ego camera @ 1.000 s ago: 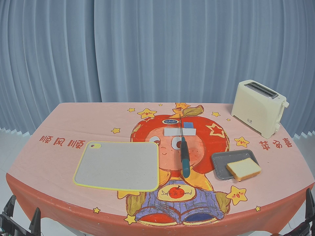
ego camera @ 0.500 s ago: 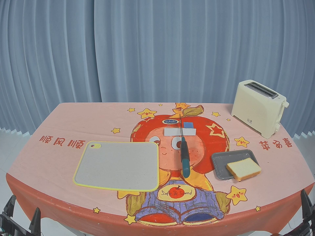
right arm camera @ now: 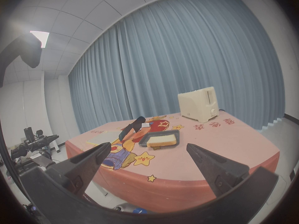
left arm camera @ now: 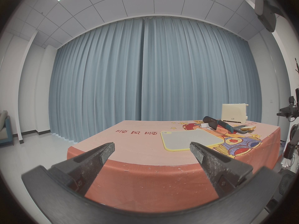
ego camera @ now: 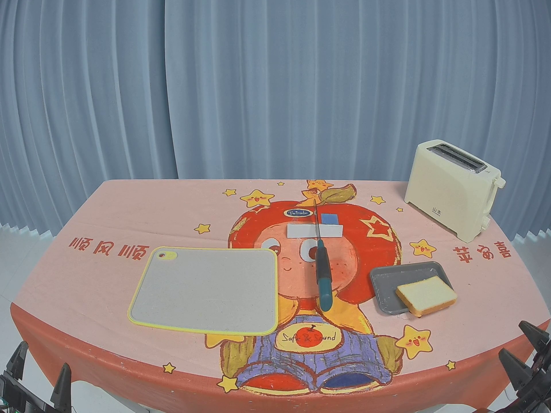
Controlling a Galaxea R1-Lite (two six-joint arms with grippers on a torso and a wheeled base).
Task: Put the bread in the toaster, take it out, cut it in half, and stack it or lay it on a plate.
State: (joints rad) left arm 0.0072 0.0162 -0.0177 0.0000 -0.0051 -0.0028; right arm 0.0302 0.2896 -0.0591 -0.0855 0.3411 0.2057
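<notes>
Left jaws: we see them spread wide with nothing between them. The left gripper (left arm camera: pixel 151 147) hangs off the near left corner of the table (ego camera: pixel 143 213), above its top.
Right jaws: we find these open and empty too. The right gripper (right arm camera: pixel 148 147) sits off the near right corner, close to the table's edge.
Bread (ego camera: pixel 426 295): we see one slice lying flat on the grey tray (ego camera: pixel 385 285), overhanging its near right corner. It is on the right side of the table, well apart from both grippers.
Toaster (ego camera: pixel 453 189): we see it standing upright at the far right of the table, beyond the tray, with its slots facing up.
Knife (ego camera: pixel 323 271): it lies mid-table between the cutting board (ego camera: pixel 209 289) and the tray. Its teal handle points toward us and its blade rests across a white block (ego camera: pixel 301 231).
Cutting board: grey with a yellow rim, it lies flat left of centre, near the knife.
Table: we see a pink cloth printed with a cartoon figure and stars.
Backdrop: a blue curtain (ego camera: pixel 275 76) hangs behind the table.
</notes>
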